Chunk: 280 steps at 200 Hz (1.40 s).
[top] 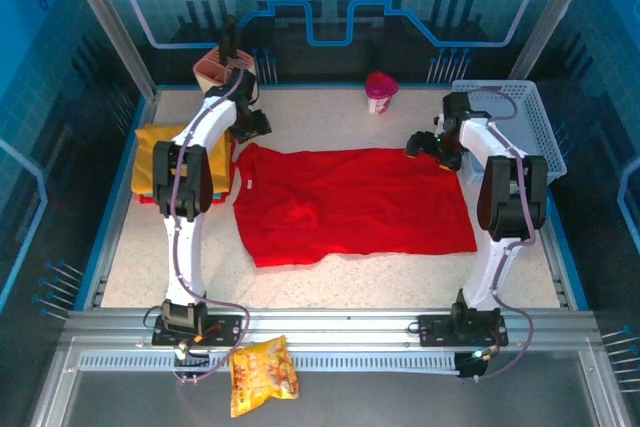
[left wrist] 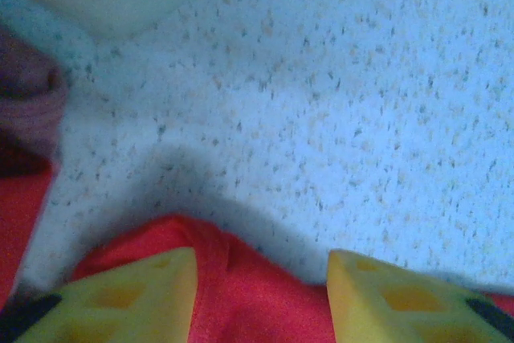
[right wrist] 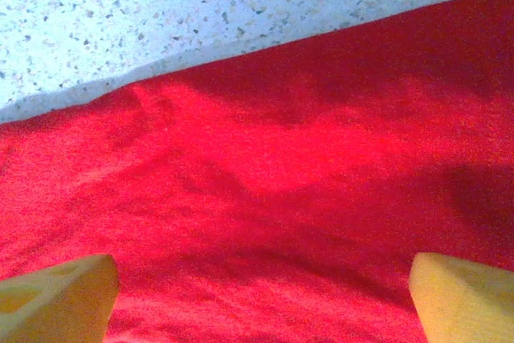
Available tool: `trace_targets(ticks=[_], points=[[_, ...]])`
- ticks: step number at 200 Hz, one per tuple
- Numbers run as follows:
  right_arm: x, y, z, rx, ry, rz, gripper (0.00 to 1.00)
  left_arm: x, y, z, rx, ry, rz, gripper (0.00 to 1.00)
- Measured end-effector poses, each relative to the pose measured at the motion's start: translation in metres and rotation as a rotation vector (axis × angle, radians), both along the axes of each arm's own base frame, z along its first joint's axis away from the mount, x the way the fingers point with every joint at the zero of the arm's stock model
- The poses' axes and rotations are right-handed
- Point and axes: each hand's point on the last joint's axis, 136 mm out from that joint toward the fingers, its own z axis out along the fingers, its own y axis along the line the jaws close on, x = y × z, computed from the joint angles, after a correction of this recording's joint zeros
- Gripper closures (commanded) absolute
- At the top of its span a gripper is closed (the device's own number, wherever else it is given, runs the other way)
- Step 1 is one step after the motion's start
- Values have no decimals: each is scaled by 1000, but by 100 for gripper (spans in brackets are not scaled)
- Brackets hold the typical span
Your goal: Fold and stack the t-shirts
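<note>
On the pale speckled table [top: 330, 112], between the two arms, a bright red t-shirt [top: 350, 202] of soft cloth lay spread flat, its long side running left to right and its near edge a little rumpled. From my station I saw the left gripper [top: 252, 125] low at the shirt's far left corner and the right gripper [top: 422, 144] low at its far right corner.

Through the left wrist camera, the blocky yellow fingers [left wrist: 136, 295] stood apart, with a folded red hem lying in the gap between them and bare table beyond. Neither finger pressed the cloth, so I read that hand as open and holding nothing. Through the right wrist camera, the fingers [right wrist: 56, 299] were spread wide above smooth red fabric, the shirt's far edge just ahead of them. That hand was open too, and empty.

A folded mustard-yellow t-shirt [top: 155, 147] of the same soft cloth sat by the table's left edge, just beside the red one and partly hidden by the left arm. A strip of red showed under its near side; I could not tell what that was.

A white plastic lattice basket [top: 540, 117] stood at the far right corner, close to the right arm. A small pink cup [top: 380, 93] stood by the far edge. A crinkly yellow-orange snack bag [top: 262, 375] lay on the metal rail near the left arm's base.
</note>
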Motion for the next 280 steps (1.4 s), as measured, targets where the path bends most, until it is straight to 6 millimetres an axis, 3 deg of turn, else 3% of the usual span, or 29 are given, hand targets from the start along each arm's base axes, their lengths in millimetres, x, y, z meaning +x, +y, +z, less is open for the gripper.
trace_targets(ticks=[38,92,121,150,194,217,252,280], points=[[3,0,-1,0,0,0,8,-1,5,-6,-11,17,42,57],[3,1,-1,4,-1,0,10,-25,8,-37,-17,108,85,61],[3,1,-1,6,0,-3,11,-27,8,-42,-22,116,100,69],[3,1,-1,8,1,-5,12,-26,8,-45,-26,112,113,88],[5,-1,-5,7,14,-25,15,-28,8,-45,-24,106,108,95],[13,-5,-15,13,33,-52,17,-44,9,-44,-23,112,109,95],[17,-20,-32,-9,85,-103,21,-55,14,-28,-9,87,115,99],[14,-33,-33,-30,101,-147,22,-59,20,-23,4,69,128,99]])
